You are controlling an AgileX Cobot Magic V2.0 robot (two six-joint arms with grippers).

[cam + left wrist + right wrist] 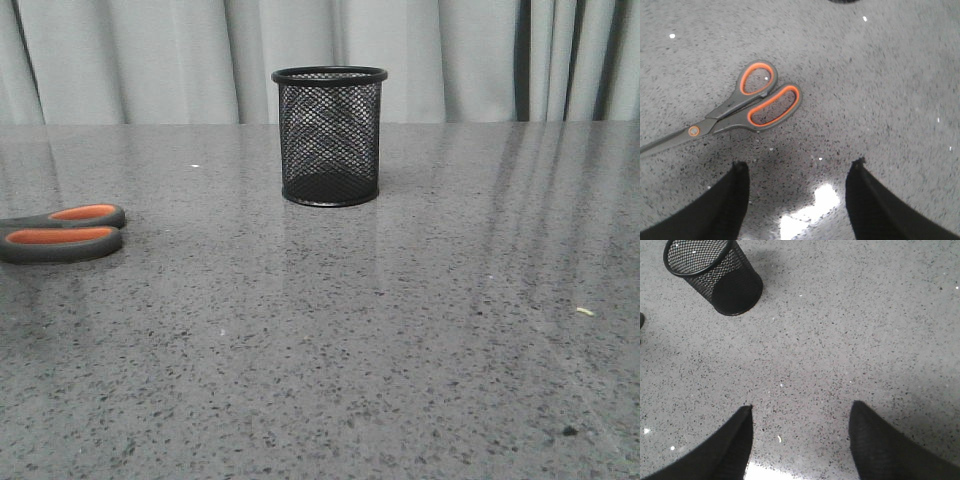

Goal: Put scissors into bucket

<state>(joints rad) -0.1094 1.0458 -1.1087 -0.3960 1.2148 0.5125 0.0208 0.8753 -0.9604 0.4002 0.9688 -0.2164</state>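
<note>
The scissors (62, 232) lie flat on the grey speckled tabletop (400, 330) at the left edge of the front view, only their handles in frame, the orange-lined loops pointing toward the middle. The bucket (330, 136) stands upright in the upper middle of that view, in front of a pale curtain (150, 60), well apart from the scissors and with nothing seen inside its mesh wall.

In the left wrist view the scissors (747, 107) stretch across the left half of the frame, closed, with the loops near the centre and the blades running off the left edge. The left gripper (799, 175) hangs above bare tabletop, its fingers (730, 200) spread wide and holding nothing; the scissors are near them but not between them.

In the right wrist view the bucket (715, 275) sits in the upper left corner, its open mouth tilted toward the camera. The right gripper (800, 420) is likewise spread over bare tabletop, its fingers (875, 445) gripping nothing, well apart from the bucket.
</note>
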